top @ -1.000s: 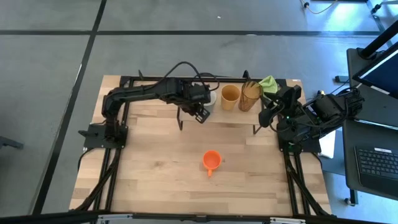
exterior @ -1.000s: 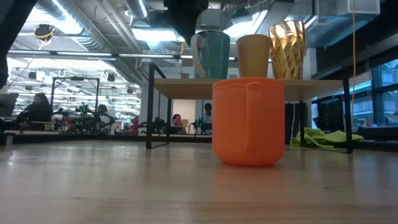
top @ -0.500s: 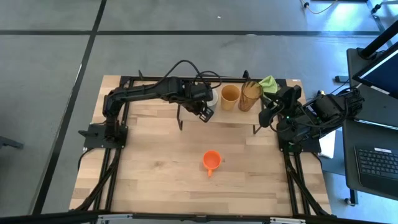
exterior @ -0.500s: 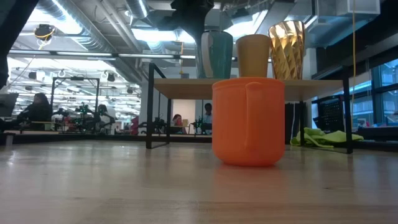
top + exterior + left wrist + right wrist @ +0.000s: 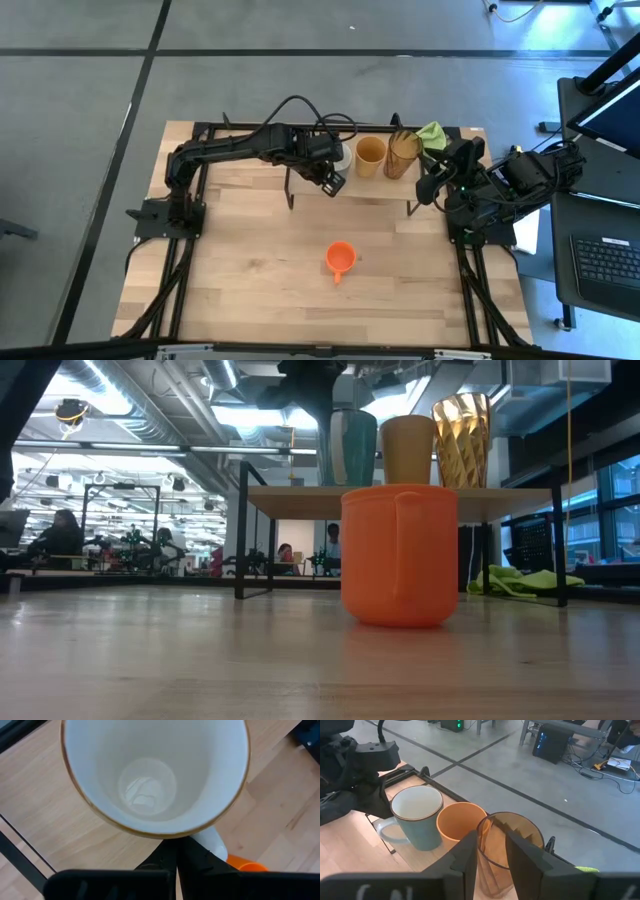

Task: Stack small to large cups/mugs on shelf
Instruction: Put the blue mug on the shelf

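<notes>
L arm reached across rear, left gripper (image 5: 333,183) fingers looked closed | R arm waited folded at right, right gripper (image 5: 428,187) fingers slightly parted

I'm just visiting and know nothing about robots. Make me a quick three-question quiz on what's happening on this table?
1. True or false: the small orange cup stands on the shelf.
2. How many vessels stand on the shelf?
3. Which gripper is at the teal mug? A) left gripper B) right gripper

Key:
1. False; it stands on the tabletop in front of the shelf.
2. Three: the teal mug, tan-yellow mug and amber tumbler.
3. A
</notes>
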You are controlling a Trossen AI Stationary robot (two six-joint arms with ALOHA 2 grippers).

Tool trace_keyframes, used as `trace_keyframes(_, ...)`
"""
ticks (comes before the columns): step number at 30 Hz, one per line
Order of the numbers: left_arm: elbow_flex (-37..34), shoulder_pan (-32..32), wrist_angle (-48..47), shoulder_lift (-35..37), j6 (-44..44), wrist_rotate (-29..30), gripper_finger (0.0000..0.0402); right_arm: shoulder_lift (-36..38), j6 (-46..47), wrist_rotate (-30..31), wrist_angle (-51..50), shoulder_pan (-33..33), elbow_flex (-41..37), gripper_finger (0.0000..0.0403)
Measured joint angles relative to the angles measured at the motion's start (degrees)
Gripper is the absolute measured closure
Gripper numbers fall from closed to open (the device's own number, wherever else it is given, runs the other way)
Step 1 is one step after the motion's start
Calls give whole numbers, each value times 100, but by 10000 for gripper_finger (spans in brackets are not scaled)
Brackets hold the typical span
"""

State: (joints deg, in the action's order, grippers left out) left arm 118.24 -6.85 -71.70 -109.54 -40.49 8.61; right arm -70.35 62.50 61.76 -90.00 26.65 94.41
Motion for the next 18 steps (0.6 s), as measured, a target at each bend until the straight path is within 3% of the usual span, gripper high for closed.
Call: trace_keyframes(18,0,-136,158,-305,245,-171,401,-2,50,-78,-2,0,-2,299)
